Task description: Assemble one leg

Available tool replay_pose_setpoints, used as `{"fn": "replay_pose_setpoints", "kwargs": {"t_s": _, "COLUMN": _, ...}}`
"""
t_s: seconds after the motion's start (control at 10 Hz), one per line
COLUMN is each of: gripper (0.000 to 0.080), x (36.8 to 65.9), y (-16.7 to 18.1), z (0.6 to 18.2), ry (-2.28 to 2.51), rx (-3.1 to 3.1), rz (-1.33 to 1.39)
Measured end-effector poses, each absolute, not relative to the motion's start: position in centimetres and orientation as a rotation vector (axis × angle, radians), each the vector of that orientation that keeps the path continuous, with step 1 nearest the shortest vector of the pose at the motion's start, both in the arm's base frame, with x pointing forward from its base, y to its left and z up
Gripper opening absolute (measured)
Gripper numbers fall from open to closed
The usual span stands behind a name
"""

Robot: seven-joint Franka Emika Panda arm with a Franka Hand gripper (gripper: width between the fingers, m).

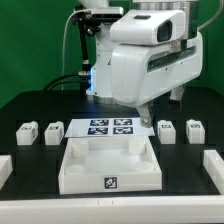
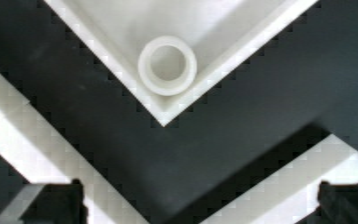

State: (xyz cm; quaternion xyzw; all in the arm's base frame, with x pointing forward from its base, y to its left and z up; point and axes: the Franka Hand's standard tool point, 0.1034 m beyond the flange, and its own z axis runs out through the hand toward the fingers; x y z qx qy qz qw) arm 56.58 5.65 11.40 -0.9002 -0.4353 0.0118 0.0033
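claw (image 2: 194, 203): open wide, empty | leg (image 1: 167, 129): nearest one, stands just beside marker board (image 1: 110, 127), on the exterior view's right | way to go: I think down, back toward my base and a bit to that side | wrist view: no leg seen

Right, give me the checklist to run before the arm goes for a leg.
1. Gripper open: ok, fingers wide apart, nothing between them.
2. Leg held: not ok, none grasped yet.
3. Legs free on the table: ok, all four stand apart from the tray-shaped piece.
4. Gripper above a leg: not ok, the wrist view shows a white corner, apparently the tray-shaped piece's.
5. Ring hole in that corner empty: ok.
6. Gripper's height above the table: well clear of it.
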Motion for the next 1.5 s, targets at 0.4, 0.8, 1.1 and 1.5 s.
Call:
{"fn": "replay_pose_setpoints", "kwargs": {"t_s": 0.4, "gripper": 0.0650, "x": 56.6, "y": 5.6, "z": 11.3, "ry": -1.364, "rx": -2.822, "rz": 0.038}}
{"fn": "replay_pose_setpoints", "kwargs": {"t_s": 0.8, "gripper": 0.0650, "x": 56.5, "y": 5.6, "z": 11.3, "ry": -1.364, "rx": -2.822, "rz": 0.039}}
{"fn": "replay_pose_setpoints", "kwargs": {"t_s": 1.1, "gripper": 0.0650, "x": 56.5, "y": 5.6, "z": 11.3, "ry": -1.373, "rx": -2.817, "rz": 0.039}}
{"fn": "replay_pose_setpoints", "kwargs": {"t_s": 1.5, "gripper": 0.0650, "x": 53.8, "y": 4.1, "z": 10.3, "ry": -1.751, "rx": -2.605, "rz": 0.024}}
